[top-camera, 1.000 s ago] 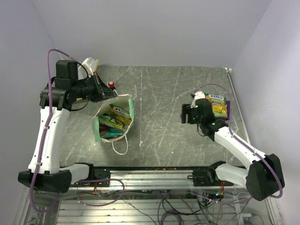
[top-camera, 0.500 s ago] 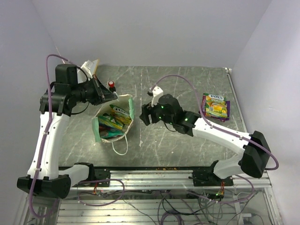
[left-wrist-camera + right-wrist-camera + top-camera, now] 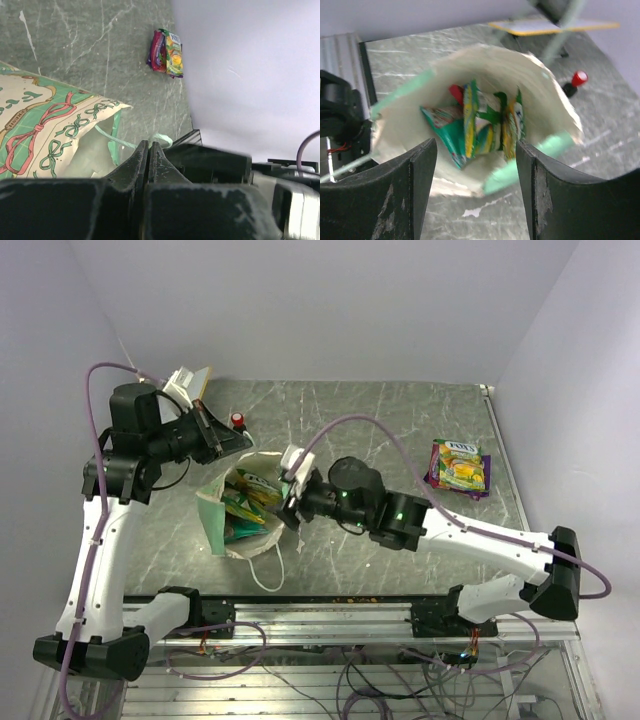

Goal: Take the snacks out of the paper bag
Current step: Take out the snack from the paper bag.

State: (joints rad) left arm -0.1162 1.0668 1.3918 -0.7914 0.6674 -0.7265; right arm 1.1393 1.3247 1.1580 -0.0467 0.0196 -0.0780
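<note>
Far L, back corner: white board (image 3: pixel 192 378) propped up, w/ a small red-capped bottle (image 3: pixel 238 420) standing on the table (image 3: pixel 380 420) just to its R.

L gripper (image 3: pixel 236 445) is raised off the table at the far rim of the paper bag (image 3: pixel 215 525). Wrist cam shows its fingers clenched tight, only a hairline slit btwn them, and the bag's pale string handle runs right up to the tips. Looks pinched on that handle, tho the contact pt itself is hidden.

Bag sits L of centre, mouth open and tipped toward the R arm, w/ a white string handle (image 3: pixel 262 565) trailing on the table at the near side. Snacks (image 3: pixel 480 125) are inside, standing on edge and packed side by side: green ones, a yellow-green one, a bit of red at the back.

R gripper (image 3: pixel 290 502) is at the bag's R rim, pointing into the mouth. Its fingers are spread wide, grasping nothing, w/ the packets showing btwn them; can't tell if the tips touch the paper.

Far R: loose packets (image 3: pixel 458 465) flat on the table near its R edge, well apart from the bag. A green-yellow one overlaps a purple one.
</note>
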